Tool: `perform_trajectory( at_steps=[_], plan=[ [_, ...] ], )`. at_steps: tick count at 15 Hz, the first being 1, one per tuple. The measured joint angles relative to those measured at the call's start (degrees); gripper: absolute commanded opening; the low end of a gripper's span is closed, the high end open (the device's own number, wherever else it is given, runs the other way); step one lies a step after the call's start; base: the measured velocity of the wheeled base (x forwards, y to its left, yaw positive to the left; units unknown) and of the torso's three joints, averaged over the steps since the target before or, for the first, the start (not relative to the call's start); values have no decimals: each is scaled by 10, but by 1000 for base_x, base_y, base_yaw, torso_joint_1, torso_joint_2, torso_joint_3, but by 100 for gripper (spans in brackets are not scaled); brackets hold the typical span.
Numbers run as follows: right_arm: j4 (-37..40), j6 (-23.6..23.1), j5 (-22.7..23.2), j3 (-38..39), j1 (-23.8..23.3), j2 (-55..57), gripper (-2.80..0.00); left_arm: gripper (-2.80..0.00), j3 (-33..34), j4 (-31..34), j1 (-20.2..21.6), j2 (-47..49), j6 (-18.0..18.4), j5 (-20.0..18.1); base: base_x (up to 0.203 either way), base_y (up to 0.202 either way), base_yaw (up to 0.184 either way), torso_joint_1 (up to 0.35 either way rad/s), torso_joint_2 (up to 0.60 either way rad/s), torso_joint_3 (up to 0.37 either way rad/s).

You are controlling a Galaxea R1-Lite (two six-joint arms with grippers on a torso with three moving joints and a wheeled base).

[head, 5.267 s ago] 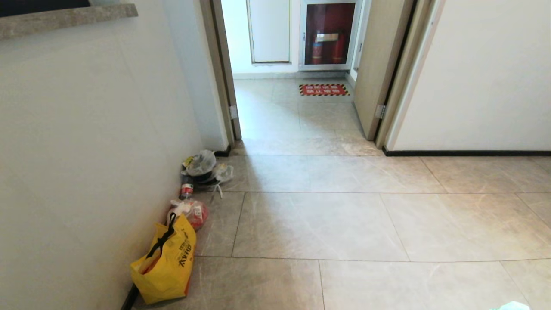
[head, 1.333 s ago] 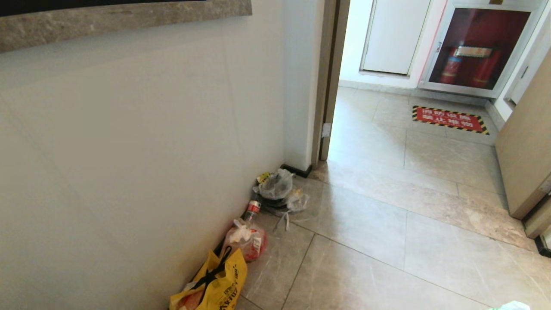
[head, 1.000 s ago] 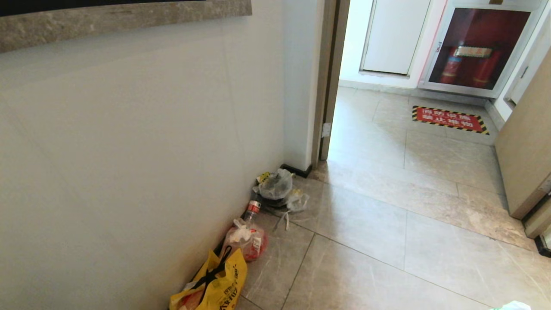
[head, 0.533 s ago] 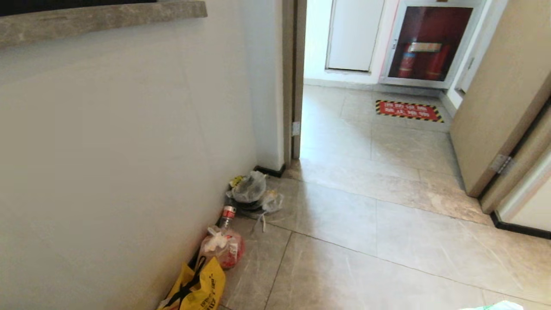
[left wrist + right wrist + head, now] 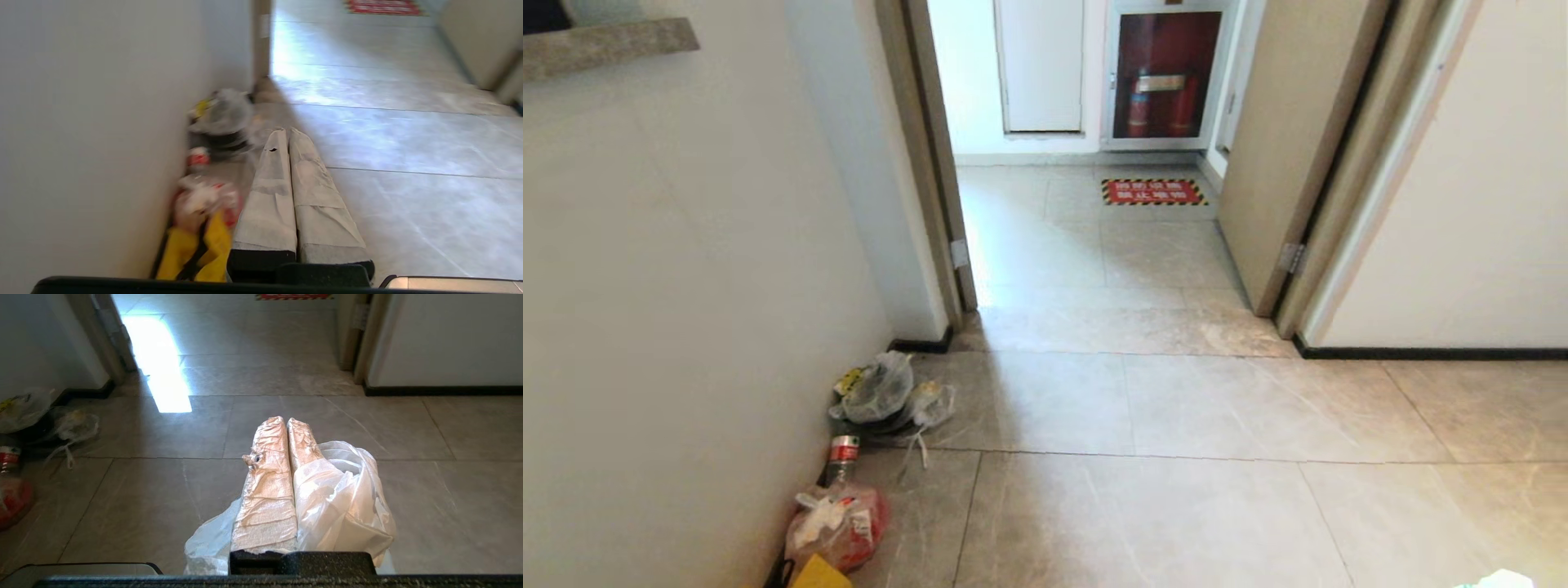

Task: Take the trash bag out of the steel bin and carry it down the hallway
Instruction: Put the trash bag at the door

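Thin crinkly white plastic, that's the trash bag, draped over and bunched around the right gripper, whose fingers are clenched together on its film. In the head view only a corner of it peeks in at the bottom right. The steel bin isn't in any view. Left gripper is pressed closed w/ nothing in it, idling near the wall by a yellow bag and other litter. Hallway tiles run ahead to an open doorway. Bag looks light, floppy and slippery (prob. tears easily), so best grip is on gathered film or the loop handles, not a single layer.
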Motion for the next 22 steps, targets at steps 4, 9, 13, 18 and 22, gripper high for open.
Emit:
perform_trajectory(
  at_steps=[4,9,13,18,22],
  plan=[
    [0,0,0,0,0,0,-280,-280,0,0,0,0,0,0,0,8,-174,2,1,2],
    [0,0,0,0,0,0,-280,-280,0,0,0,0,0,0,1,10,-170,5,3,5],
    [0,0,0,0,0,0,-280,-280,0,0,0,0,0,0,3,13,-176,2,2,2],
    [0,0,0,0,0,0,-280,-280,0,0,0,0,0,0,1,10,-174,4,2,1],
    [0,0,0,0,0,0,-280,-280,0,0,0,0,0,0,3,9,-175,4,-2,3]
  ],
)
